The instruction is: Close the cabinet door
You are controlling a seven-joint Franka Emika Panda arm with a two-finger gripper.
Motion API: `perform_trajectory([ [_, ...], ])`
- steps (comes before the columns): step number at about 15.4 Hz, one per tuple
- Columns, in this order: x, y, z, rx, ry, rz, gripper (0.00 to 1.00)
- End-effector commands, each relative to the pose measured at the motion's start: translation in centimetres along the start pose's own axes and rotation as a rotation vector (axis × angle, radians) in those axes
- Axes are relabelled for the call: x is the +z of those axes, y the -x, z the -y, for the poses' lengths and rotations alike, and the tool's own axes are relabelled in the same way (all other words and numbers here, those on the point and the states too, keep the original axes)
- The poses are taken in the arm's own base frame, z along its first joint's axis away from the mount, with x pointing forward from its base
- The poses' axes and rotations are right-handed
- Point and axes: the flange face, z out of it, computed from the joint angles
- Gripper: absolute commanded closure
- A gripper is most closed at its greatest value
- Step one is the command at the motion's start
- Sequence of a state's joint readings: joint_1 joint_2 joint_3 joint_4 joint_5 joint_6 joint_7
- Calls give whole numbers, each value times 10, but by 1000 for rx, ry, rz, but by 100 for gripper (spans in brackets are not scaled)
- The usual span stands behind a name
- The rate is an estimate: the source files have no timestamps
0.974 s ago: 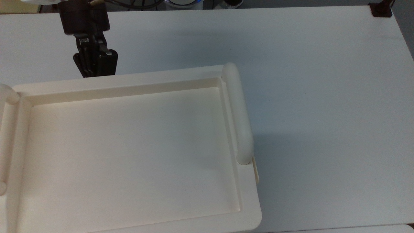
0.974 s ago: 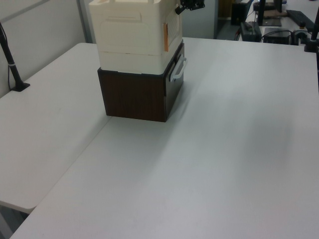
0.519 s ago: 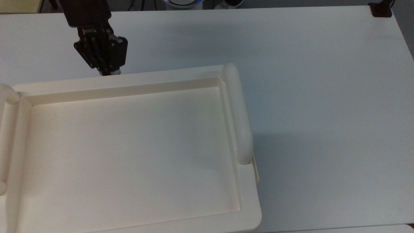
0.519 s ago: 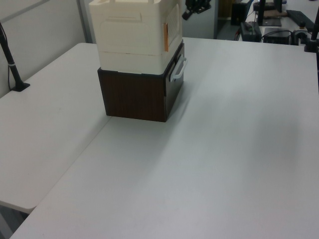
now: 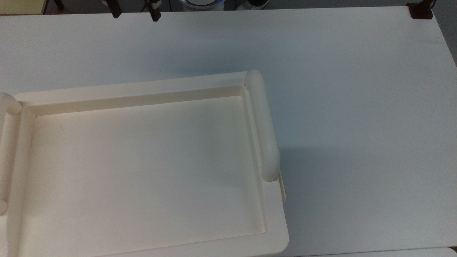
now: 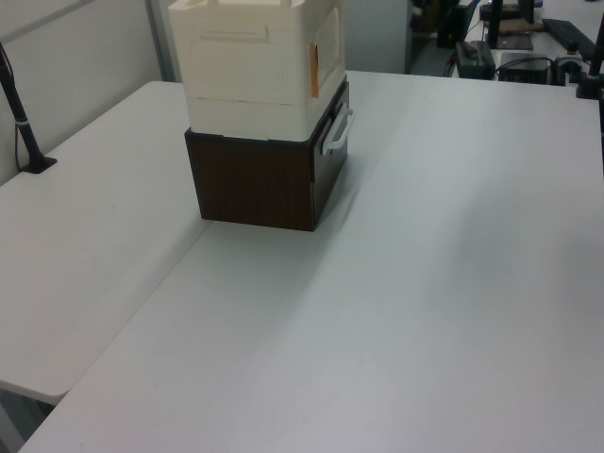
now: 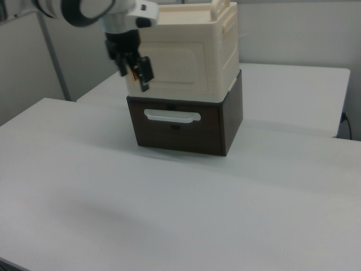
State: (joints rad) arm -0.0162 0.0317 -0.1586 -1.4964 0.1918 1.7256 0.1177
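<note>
no readable text, labels or numbers on anything

You have the top view looking straight down, close on the cream-white plastic cabinet [image 5: 142,171]; left and right views face it from opposite desk [image 6: 453,283] corners.

The cabinet [image 7: 180,53] is coloured cream-white, with an orange-brown strip along the edge of the cabinet door [image 6: 314,71]. The box [image 7: 186,127] beneath is dark brown wood grain with a white handle [image 7: 172,116]. The desk [image 5: 357,89] is plain white. The gripper [image 7: 137,68] is black.
</note>
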Motion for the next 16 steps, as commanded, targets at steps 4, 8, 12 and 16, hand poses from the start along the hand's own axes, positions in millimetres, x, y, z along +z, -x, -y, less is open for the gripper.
perform_trajectory([
  [4, -7, 51, 39, -156, 115, 125, 0],
  [8, -3, 47, 39, -292, 107, 125, 0],
  [12, -1, 41, 40, -303, 105, 93, 0],
  [16, -1, 39, 40, -308, 107, 84, 0],
])
